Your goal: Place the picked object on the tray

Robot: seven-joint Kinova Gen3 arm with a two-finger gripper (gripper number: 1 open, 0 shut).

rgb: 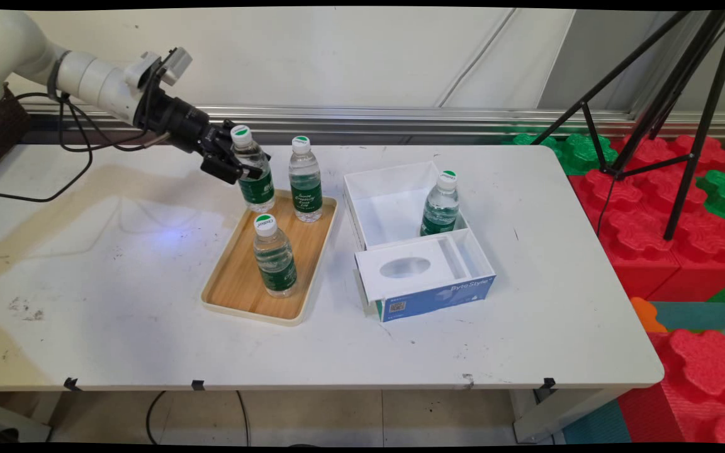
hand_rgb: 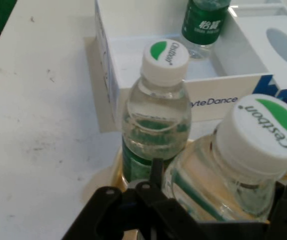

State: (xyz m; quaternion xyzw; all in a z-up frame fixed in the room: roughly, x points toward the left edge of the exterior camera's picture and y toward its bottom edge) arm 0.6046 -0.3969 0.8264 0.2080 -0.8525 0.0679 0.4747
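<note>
Bottle point(rgb: 253, 170) between the jaws.

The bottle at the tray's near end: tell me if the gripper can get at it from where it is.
Not until it sets down the bottle it holds. The gripper sits around the far left bottle; the near bottle stands alone on the tray, open above and on its sides.

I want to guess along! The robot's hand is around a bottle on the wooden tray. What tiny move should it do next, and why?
Probably lower the bottle straight down, then let go. The black two-finger tool sits around the clear green-labelled water bottle at the bamboo tray's far corner; another similar bottle stands close beside it, so sideways motion might knock it.
</note>
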